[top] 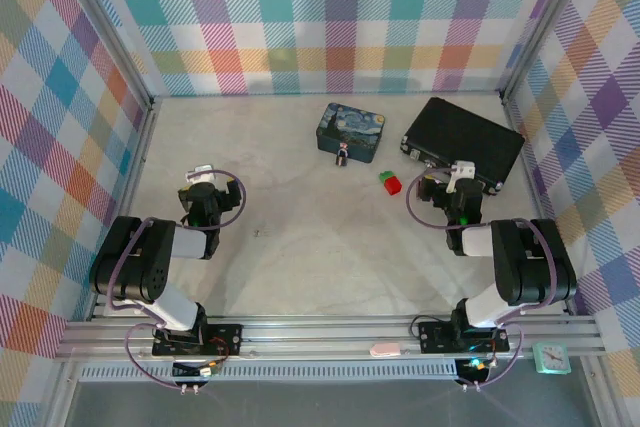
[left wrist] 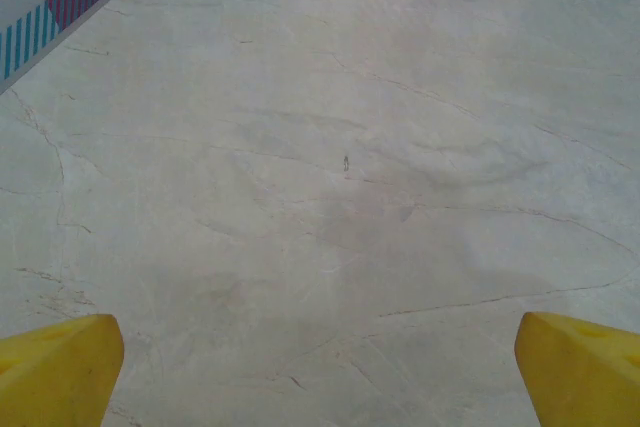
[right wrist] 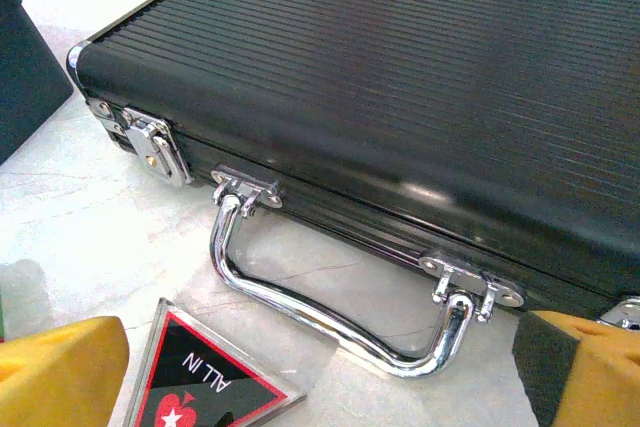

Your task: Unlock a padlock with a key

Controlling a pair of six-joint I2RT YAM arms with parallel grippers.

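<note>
the tiny near-black padlock with a thin silvery shackle (top: 342, 155) sits on the far half of the pale marbled worktop (top: 300, 267), right of centre, tight against the near side of a blue painted rectangular tin (top: 352, 129); i cannot tell whether they touch. a small red-and-green block (top: 389, 182) lies nearer and to its right. a black ribbed case with a chrome handle (right wrist: 400, 97) lies toward the far right corner.

the right gripper (right wrist: 320, 377) hangs low just before that case, its yellow fingers spread wide and holding nothing, with a triangular "all in" plaque (right wrist: 210, 382) lying between them. the left gripper (left wrist: 320, 377) is released too, over bare worktop on the left, well apart from the padlock. a dark speck (left wrist: 346, 162) lies ahead of it, too small to tell whether it is the key.

the likely trouble is the lock's size. a slightly off approach could shove it under the tin's edge or tip it flat, and closing fingers could take the tin along. the right gripper could also snag the chrome handle or pinch the plaque by mistake when it sets off.
</note>
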